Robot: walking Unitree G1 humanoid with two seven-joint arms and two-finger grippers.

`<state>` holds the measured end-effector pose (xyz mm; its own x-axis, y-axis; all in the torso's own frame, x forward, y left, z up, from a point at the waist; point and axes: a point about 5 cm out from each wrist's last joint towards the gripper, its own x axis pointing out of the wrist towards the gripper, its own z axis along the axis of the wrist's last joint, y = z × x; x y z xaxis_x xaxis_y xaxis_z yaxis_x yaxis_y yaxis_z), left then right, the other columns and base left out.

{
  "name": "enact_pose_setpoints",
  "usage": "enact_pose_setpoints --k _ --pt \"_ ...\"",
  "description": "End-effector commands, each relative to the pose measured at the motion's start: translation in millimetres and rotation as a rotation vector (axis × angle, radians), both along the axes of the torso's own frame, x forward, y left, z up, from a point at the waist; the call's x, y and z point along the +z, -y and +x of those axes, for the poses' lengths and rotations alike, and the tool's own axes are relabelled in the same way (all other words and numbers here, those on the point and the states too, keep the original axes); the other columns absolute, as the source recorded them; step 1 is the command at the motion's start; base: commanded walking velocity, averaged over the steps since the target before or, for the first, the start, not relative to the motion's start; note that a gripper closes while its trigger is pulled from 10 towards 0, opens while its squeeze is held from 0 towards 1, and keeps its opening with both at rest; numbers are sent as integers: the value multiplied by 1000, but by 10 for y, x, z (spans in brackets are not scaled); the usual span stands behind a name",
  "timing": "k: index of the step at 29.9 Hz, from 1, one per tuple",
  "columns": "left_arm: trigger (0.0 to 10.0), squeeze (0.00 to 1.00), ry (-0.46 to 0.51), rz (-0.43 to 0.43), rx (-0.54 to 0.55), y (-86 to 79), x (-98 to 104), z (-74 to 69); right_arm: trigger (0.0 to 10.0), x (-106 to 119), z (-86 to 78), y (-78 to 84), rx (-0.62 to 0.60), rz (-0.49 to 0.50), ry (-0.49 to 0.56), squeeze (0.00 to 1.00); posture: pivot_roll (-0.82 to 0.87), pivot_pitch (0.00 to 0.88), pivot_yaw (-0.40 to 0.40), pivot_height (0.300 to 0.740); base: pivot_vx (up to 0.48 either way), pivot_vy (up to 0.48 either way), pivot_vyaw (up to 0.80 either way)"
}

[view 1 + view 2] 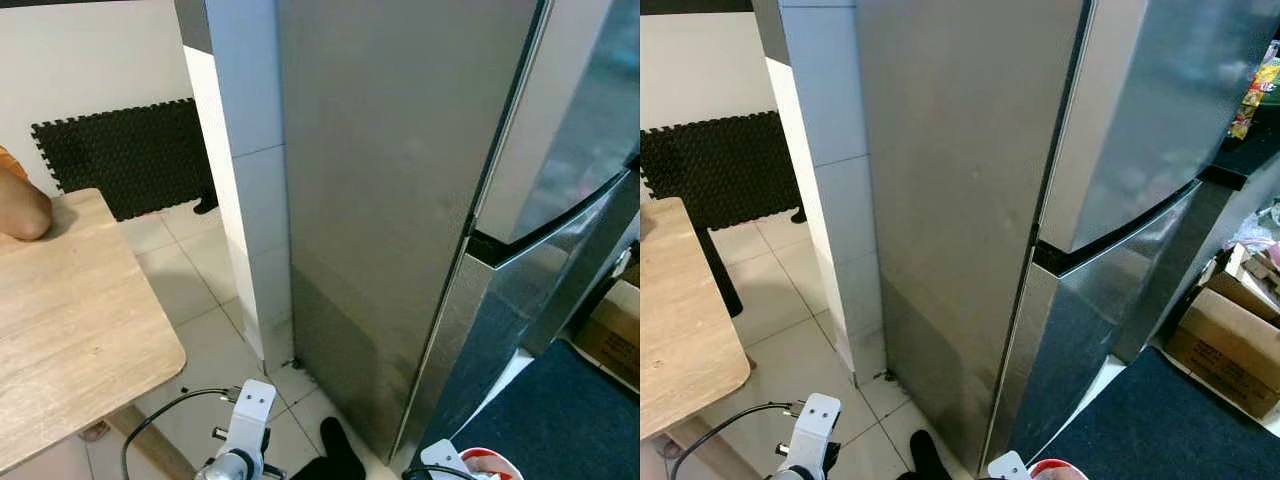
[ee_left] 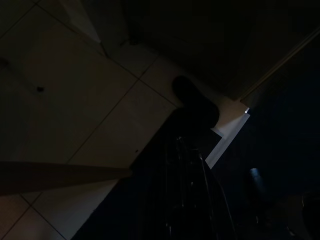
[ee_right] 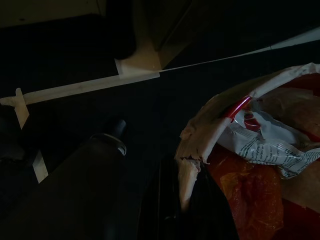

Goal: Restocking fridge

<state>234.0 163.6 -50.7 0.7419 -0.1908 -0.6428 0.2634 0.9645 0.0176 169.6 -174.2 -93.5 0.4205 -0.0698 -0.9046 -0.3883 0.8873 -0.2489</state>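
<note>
A tall steel fridge (image 1: 400,200) stands just ahead with its side panel towards me. Its upper door (image 1: 1160,130) and lower door (image 1: 1090,340) are both closed. My right gripper (image 3: 195,205) hangs low by the fridge's front corner, shut on the rim of a red and white tub with packets in it. The tub's top edge (image 1: 490,465) peeks in at the bottom of the left eye view. My left arm (image 1: 245,430) hangs idle over the tiled floor, and its gripper (image 2: 187,200) is barely visible in the dark wrist view.
A wooden table (image 1: 70,320) stands on my left, with a person's arm (image 1: 20,205) resting on its far corner. A white tiled column (image 1: 245,150) adjoins the fridge. A dark blue rug (image 1: 560,420) and a cardboard box (image 1: 1225,340) lie to the right. A black foam mat (image 1: 130,155) leans on the wall.
</note>
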Motion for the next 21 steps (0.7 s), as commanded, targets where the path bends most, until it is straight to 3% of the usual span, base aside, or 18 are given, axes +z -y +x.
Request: enact_pose_setpoints --k 1,21 --pt "10000 0 -8 1 -8 28 -19 -24 10000 12 24 11 15 -10 13 0 10 0 -29 740 0 0 0" --pt "10000 0 22 4 10 19 12 14 10000 17 34 14 9 -4 13 0 7 0 -32 740 0 0 -711"
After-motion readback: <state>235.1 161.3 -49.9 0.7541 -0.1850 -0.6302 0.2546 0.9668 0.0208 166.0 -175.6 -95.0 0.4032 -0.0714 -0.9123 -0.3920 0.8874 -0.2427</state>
